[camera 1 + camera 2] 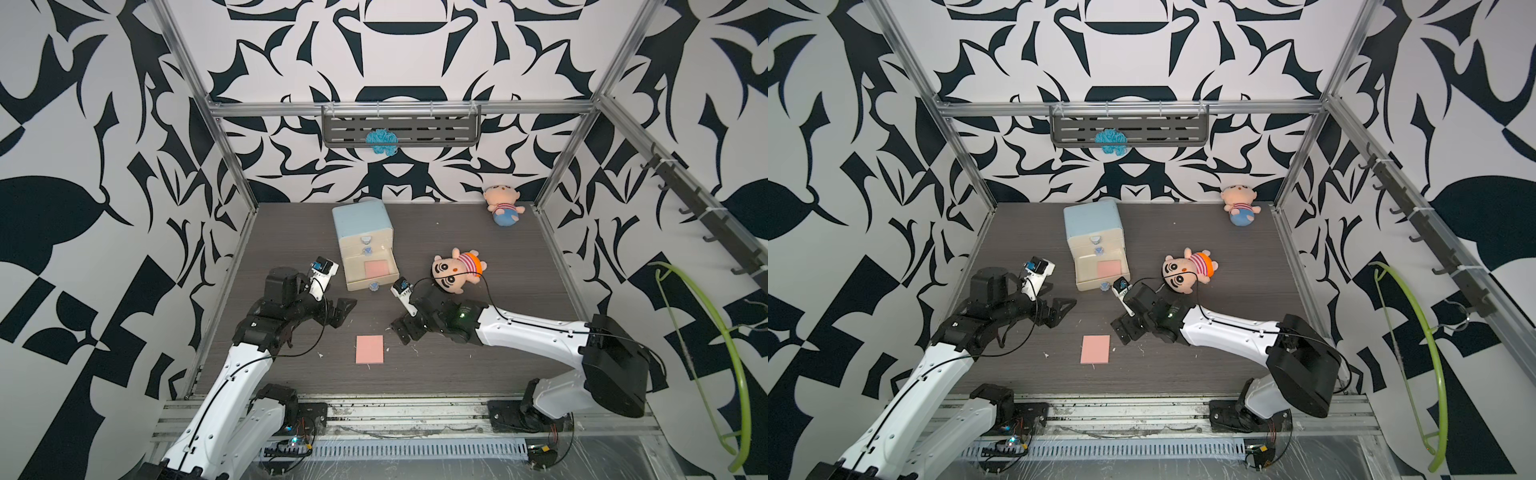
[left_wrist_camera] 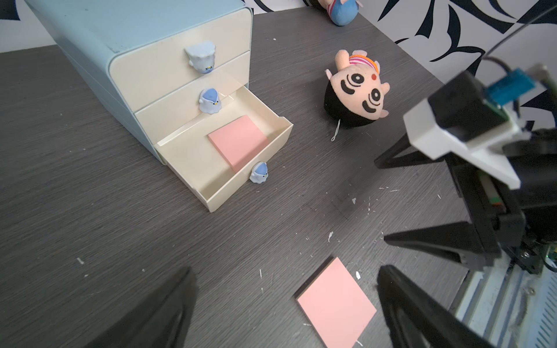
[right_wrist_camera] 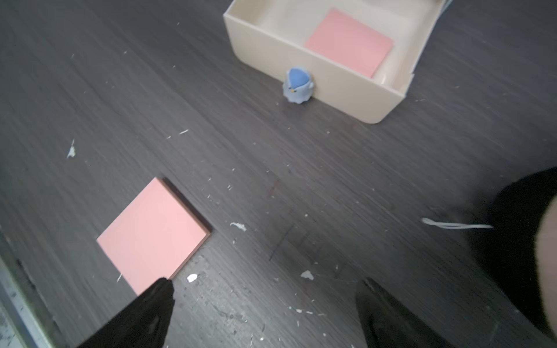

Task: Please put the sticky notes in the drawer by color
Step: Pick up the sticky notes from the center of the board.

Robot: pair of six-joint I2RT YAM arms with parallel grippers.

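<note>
A: How is the right gripper (image 1: pixel 400 333) at this moment?

B: Its jaws are spread wide and it holds nothing. It hangs low over the table (image 1: pixel 478 365), just right of the pink pad (image 1: pixel 369 349), which lies flat near the front edge. In the right wrist view one fingertip (image 3: pixel 162 289) is at the corner of the pad. But it does not touch the pad.

A: And the left gripper (image 1: pixel 343 313)?

B: It is also spread and empty. It is left of the pad and a little farther back.

A: Where is the drawer chest (image 1: pixel 357 220)?

B: It stands farther back, about in the middle. Its bottom drawer (image 1: pixel 353 286) is pulled out, and a second pink pad (image 1: pixel 376 270) lies inside. The two upper drawers are shut.

A: So how much is done?

B: One pink pad is in and one is left on the table. No yellow or green pads are visible. They may be in the shut drawers, but that is only a guess.
</note>
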